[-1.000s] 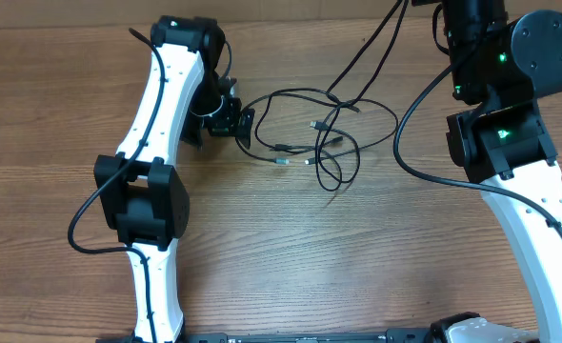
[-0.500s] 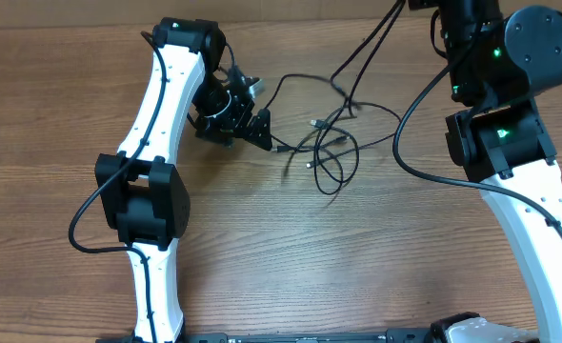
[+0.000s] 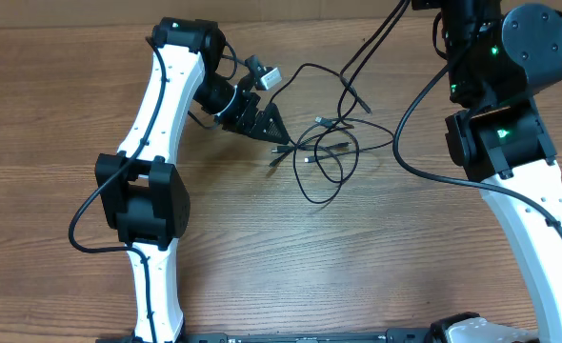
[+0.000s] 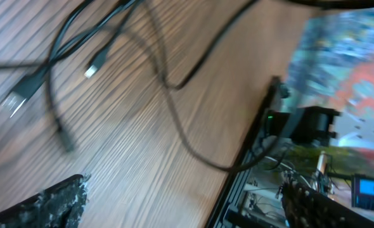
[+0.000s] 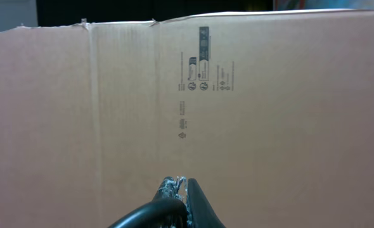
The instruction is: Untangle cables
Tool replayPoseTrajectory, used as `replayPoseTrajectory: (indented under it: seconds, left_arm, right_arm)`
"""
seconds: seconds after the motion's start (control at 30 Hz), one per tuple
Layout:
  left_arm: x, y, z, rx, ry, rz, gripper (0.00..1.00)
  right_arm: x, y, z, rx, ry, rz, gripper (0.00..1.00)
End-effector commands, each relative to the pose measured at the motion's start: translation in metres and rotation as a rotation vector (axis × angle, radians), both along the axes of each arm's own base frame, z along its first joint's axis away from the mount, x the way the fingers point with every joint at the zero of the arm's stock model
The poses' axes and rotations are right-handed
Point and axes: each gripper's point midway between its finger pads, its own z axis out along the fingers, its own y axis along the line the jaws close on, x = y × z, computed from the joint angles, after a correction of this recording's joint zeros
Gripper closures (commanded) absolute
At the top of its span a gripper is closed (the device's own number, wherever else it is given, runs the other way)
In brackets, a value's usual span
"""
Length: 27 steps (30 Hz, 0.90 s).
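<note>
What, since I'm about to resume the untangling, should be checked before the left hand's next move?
1. Left hand open: ok.
2. Left hand empty: ok, nothing held.
3. Right hand shut on cables: ok, a black cord leaves its grip.
4. Tangle cleared: not ok, loops cross on the table.
5. Plug ends in view: ok, silver tips lie ahead of the left hand.
</note>
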Motion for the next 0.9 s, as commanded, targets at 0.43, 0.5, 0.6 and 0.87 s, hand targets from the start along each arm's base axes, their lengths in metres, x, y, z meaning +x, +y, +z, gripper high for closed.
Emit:
replayPoseTrajectory:
  seconds: [0.43,0.5,0.6,0.87]
  left_arm:
    - [0.004,-0.076,-0.009,0.051,-0.156,-0.065,0.62]
    - [0.01,-0.073,-0.017,0.125,-0.168,-0.035,0.91]
    - [0.023,-0.058,-0.029,0.255,-0.169,0.054,0.96]
    - [0.06,0.023,-0.048,0.539,-0.096,0.392,0.96]
  right_arm:
    - [0.004,-0.007,0.005,0.036,-0.008,-0.032,0.96]
    - [0.004,-0.007,0.004,0.035,-0.004,-0.033,0.96]
    - [0.004,-0.008,0.003,0.033,-0.001,-0.035,0.96]
    - [0.009,-0.03,-0.001,0.029,0.016,-0.086,0.96]
